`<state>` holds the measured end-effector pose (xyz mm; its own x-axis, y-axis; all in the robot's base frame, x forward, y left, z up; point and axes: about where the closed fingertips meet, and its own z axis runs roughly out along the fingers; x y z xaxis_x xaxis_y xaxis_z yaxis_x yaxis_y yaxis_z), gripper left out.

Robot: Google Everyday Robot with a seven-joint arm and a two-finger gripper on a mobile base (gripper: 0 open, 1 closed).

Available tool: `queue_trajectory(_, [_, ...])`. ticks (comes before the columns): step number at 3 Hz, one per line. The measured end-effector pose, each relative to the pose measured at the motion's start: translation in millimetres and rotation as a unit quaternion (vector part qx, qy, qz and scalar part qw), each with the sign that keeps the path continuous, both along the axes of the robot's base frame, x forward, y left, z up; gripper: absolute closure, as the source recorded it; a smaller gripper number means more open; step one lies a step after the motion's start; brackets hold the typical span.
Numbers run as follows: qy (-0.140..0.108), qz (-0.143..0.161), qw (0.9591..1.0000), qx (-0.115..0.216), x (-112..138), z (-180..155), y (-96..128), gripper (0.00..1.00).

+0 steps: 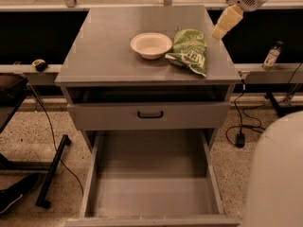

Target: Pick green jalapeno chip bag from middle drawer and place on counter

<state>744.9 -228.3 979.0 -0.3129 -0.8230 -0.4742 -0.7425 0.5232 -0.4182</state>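
The green jalapeno chip bag [188, 48] is laid on the worktop [109, 46], just right of the white bowl [151, 45] and near the right edge. The claw [221, 28] is held above the far right corner, clear of the bag; whether it is clenched cannot be told. If brushed by a low sweep, the bag could be pushed overboard.

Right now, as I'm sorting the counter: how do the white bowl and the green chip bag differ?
The bowl is round, white, upright; the green jalapeno chip bag is a crinkly green pouch lying flat. The bowl sits near the middle of the counter; the bag lies by its right edge. Both rest on the counter, unheld: the claw hangs near its right rear corner, clear of the bag.
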Motion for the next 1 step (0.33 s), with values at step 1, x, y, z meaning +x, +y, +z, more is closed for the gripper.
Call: queue_trajectory(1, [-0.014, -0.006, 0.9998, -0.01, 7.3, -2.1, -2.2, 0.0])
